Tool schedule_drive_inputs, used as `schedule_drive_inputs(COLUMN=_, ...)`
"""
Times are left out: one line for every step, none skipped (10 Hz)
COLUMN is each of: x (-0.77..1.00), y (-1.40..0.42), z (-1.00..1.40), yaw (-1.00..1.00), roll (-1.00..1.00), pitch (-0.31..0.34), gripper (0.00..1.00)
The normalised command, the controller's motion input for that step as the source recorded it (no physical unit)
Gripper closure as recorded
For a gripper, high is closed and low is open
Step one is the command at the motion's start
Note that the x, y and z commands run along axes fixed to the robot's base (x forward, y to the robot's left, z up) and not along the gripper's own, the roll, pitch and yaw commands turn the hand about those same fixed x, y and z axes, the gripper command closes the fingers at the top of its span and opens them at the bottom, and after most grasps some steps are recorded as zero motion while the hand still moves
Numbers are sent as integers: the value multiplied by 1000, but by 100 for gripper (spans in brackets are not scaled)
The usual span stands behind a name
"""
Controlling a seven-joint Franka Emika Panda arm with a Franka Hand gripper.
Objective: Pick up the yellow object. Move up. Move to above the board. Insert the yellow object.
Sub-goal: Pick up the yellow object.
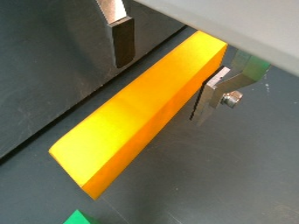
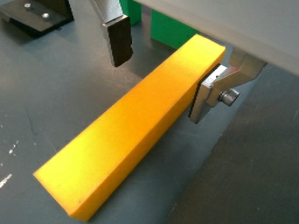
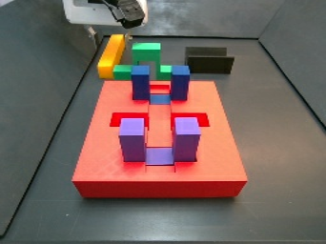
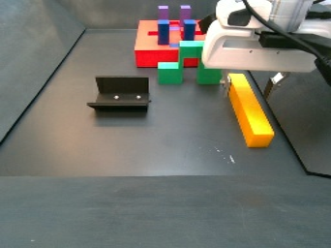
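Note:
The yellow object (image 1: 140,114) is a long yellow-orange bar lying flat on the dark floor, seen in both wrist views (image 2: 128,140). My gripper (image 1: 166,74) is open and is over the middle of it. One finger (image 1: 214,94) sits apart from the bar's side. The other finger (image 1: 122,42) stands apart from it with a gap, as the other wrist view (image 2: 162,74) also shows. In a side view the bar (image 3: 112,55) lies beyond the red board (image 3: 102,152), under the gripper (image 3: 112,17). In a side view the bar (image 4: 250,111) lies in front of the board (image 4: 149,44).
A green block (image 3: 147,53) and a black block (image 3: 208,60) lie beyond the board, the green one beside the bar. Blue (image 3: 140,82) and purple (image 3: 132,141) upright blocks stand on the board. The fixture (image 4: 119,94) stands on the floor to the left.

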Motion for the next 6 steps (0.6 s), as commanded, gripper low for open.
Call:
schedule_drive_inputs(x=37, y=0, z=-294, yaw=-29, roll=116, pitch=-19, gripper=0)
schedule_drive_inputs(x=37, y=-17, z=-311, yaw=-43, roll=131, pitch=-13, gripper=0)
schedule_drive_inputs(x=0, y=0, z=-234, yaw=-66, roll=109, pitch=0, gripper=0)
schedule_drive_inputs(x=-154, y=0, z=-146, yaw=-37, roll=64, pitch=0, gripper=0)
schedule_drive_inputs(x=-17, y=0, z=-243, yaw=-31, roll=54, pitch=-21, gripper=0)
schedule_drive_inputs(x=0, y=0, z=-177, yaw=-31, roll=20, pitch=-10, gripper=0)
